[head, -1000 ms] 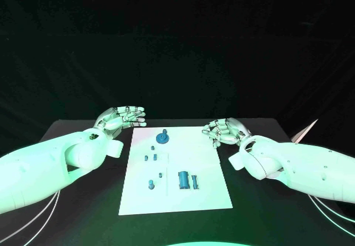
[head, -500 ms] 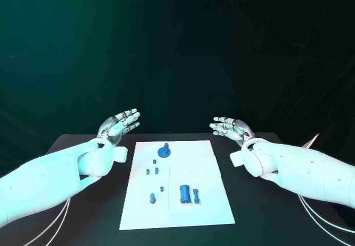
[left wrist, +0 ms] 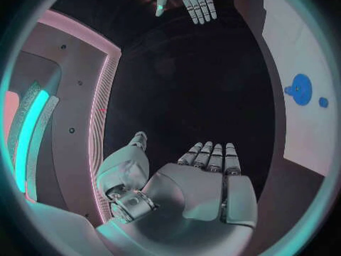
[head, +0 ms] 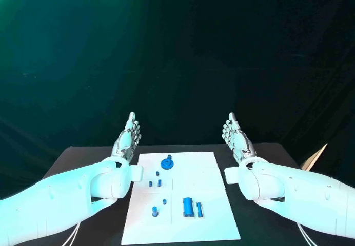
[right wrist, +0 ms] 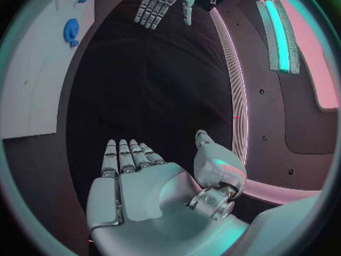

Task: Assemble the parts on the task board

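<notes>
On the black worktop (head: 89, 156), centre: white task board (head: 211, 205), long side running 12 to 6. Blue parts lie on it (none held): round disc part (head: 168, 163) toward 12, small pegs (head: 157, 178) mid-board slightly toward 9, larger cylinder (head: 186, 206) with a thin pin (head: 199, 208) just beside it toward 6, one small peg (head: 155, 211) at about 7. Left robot hand (head: 128, 138) raised off the board at 11, fingers straight and pressed together, holding nothing. Right robot hand (head: 236, 137) at 1, same pose, flat, nothing in it. Both well apart from the parts.
</notes>
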Controlling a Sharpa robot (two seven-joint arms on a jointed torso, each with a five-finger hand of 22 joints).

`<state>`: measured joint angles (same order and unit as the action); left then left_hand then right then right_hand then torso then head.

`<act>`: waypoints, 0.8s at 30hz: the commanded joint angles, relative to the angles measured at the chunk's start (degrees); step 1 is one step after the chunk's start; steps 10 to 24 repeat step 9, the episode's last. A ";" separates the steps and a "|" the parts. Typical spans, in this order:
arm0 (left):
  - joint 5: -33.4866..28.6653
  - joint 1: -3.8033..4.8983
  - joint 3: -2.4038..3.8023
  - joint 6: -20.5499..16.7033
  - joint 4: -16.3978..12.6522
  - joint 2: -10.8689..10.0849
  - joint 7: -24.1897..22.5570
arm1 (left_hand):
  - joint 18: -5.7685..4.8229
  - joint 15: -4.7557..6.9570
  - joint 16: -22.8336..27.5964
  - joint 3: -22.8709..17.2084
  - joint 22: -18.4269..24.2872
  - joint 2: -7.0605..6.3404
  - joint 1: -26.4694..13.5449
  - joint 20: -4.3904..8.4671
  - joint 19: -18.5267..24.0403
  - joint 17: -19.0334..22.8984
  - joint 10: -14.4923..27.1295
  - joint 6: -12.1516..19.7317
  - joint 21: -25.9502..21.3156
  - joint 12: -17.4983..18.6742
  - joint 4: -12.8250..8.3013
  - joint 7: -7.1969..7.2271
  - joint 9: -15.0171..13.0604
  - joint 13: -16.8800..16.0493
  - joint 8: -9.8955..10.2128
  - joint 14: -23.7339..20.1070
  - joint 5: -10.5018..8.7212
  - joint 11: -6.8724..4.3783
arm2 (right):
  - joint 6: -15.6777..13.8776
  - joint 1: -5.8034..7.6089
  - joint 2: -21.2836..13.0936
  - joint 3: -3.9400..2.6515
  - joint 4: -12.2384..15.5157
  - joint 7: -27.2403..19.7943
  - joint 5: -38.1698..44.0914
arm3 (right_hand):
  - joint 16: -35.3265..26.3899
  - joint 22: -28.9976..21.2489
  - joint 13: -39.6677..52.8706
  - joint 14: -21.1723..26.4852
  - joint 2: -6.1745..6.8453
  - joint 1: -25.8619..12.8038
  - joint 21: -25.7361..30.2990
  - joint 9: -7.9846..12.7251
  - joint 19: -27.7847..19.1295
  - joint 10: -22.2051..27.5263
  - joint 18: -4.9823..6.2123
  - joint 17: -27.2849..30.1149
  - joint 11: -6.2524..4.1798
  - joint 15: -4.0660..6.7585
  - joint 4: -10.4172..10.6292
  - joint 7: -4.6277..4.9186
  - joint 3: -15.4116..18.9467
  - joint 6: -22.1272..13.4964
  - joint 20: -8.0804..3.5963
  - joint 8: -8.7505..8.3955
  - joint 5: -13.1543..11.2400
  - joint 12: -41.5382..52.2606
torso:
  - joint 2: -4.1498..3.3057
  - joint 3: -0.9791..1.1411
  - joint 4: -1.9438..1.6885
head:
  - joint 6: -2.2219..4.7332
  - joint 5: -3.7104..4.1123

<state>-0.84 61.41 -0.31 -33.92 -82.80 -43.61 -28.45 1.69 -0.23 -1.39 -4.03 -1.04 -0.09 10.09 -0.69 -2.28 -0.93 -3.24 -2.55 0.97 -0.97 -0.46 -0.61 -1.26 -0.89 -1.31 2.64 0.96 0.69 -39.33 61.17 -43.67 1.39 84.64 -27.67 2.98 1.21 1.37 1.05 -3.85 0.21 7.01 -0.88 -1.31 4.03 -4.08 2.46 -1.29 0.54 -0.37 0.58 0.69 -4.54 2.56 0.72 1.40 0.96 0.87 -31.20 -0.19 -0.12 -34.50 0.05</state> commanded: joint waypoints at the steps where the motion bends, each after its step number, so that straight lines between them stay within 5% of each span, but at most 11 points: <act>1: 0.44 -0.46 0.15 -4.17 -2.76 -0.39 -0.71 | -1.69 0.23 1.39 4.03 1.04 0.09 -10.09 0.69 2.28 0.93 3.24 2.55 -0.97 0.97 0.46 0.61 1.26 0.89 1.31 -2.64 -0.96 -0.69 | -2.53 -0.50 -0.52 -0.60 2.62 -1.27 -1.59 | -1.21 -1.37 -1.05 3.85 -0.21 -7.01 0.88 1.31 -4.03 4.08 -2.46 1.29 -0.54 0.37 -0.58 -0.69 4.54 -2.56 -0.72 -1.40 -0.96 -0.87 | 0.02 0.19 0.12 | 0.13 -0.05; 9: 0.82 -1.22 0.30 -9.94 -6.97 -1.05 -1.31 | -1.69 0.23 1.39 4.03 1.04 0.09 -10.09 0.69 2.28 0.93 3.24 2.55 -0.97 0.97 0.46 0.61 1.26 0.89 1.31 -2.64 -0.96 -0.69 | -4.79 -1.01 -1.03 -1.39 5.31 -2.13 -2.98 | -1.21 -1.37 -1.05 3.85 -0.21 -7.01 0.88 1.31 -4.03 4.08 -2.46 1.29 -0.54 0.37 -0.58 -0.69 4.54 -2.56 -0.72 -1.40 -0.96 -0.87 | 0.02 0.19 0.12 | 0.13 -0.05; 24: 0.82 -1.22 0.30 -9.94 -6.97 -1.05 -1.31 | -1.69 0.23 1.39 4.03 1.04 0.09 -10.09 0.69 2.28 0.93 3.24 2.55 -0.97 0.97 0.46 0.61 1.26 0.89 1.31 -2.64 -0.96 -0.69 | -4.79 -1.01 -1.03 -1.39 5.31 -2.13 -2.98 | -1.21 -1.37 -1.05 3.85 -0.21 -7.01 0.88 1.31 -4.03 4.08 -2.46 1.29 -0.54 0.37 -0.58 -0.69 4.54 -2.56 -0.72 -1.40 -0.96 -0.87 | 0.02 0.19 0.12 | 0.13 -0.05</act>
